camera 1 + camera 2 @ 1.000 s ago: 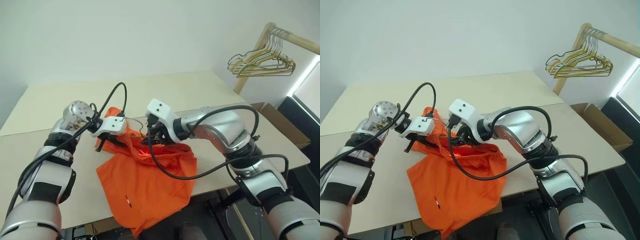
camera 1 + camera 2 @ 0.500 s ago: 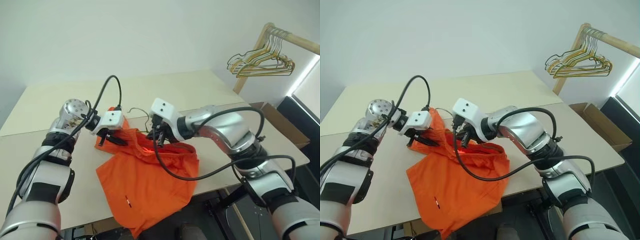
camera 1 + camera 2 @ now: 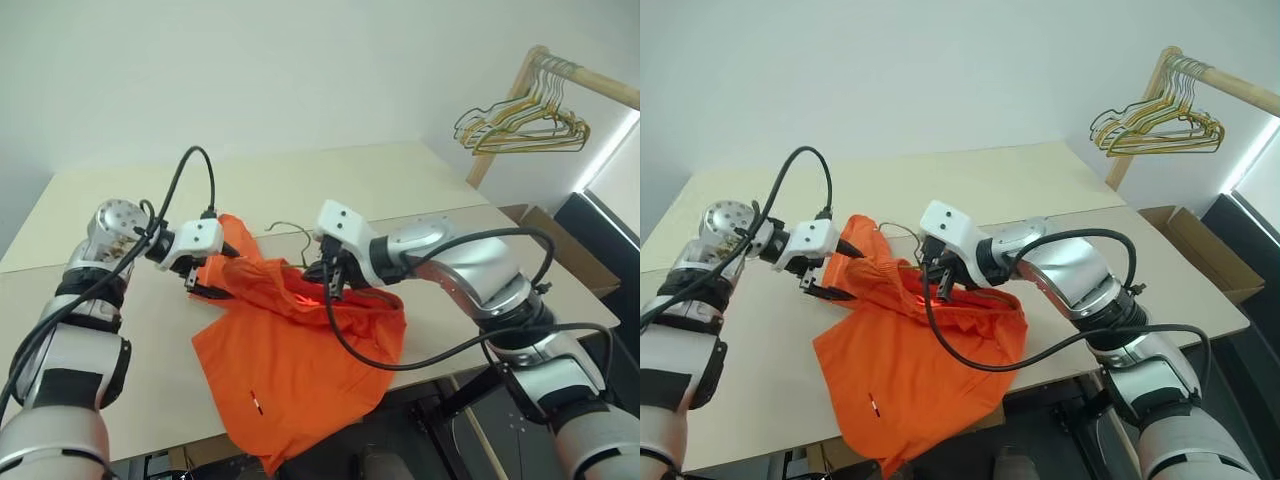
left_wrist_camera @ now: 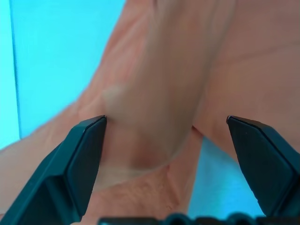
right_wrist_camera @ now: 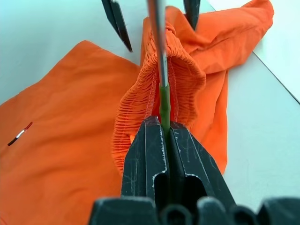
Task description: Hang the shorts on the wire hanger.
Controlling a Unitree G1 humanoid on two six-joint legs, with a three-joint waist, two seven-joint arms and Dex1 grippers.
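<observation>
Right wrist view: the right claw (image 5: 161,140) is clamped on the wire hanger (image 5: 158,51), which runs into the gathered waistband of the shorts (image 3: 290,360) at mid-worktop (image 3: 120,210). The left claw (image 3: 203,288) stands open at the cloth's left edge. Advice: regrip the waistband and stretch it leftward. The shorts overhang the near edge; the far side offers room.
</observation>
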